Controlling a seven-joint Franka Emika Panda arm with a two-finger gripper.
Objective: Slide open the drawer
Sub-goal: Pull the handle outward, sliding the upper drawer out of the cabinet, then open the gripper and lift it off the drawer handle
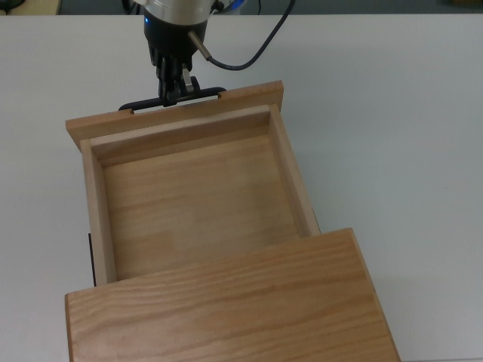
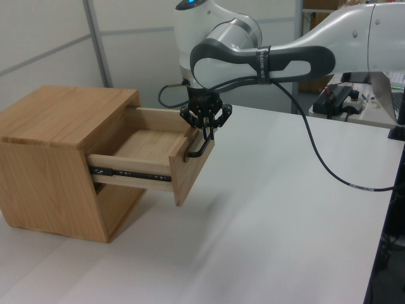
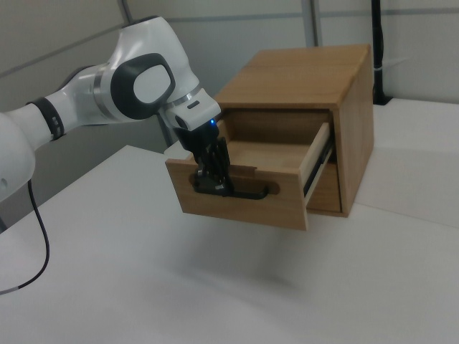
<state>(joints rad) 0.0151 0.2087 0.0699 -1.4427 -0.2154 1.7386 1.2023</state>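
The drawer (image 1: pixel 192 200) stands pulled well out of the wooden box (image 2: pixel 60 120), filling the centre of the top view. The gripper (image 1: pixel 175 92), at upper left of the top view, has its fingers clamped on the black handle (image 3: pixel 233 192).

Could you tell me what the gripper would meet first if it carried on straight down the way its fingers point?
The gripper is already shut on the drawer's black handle. Past that bar, it would probably reach the white table below.
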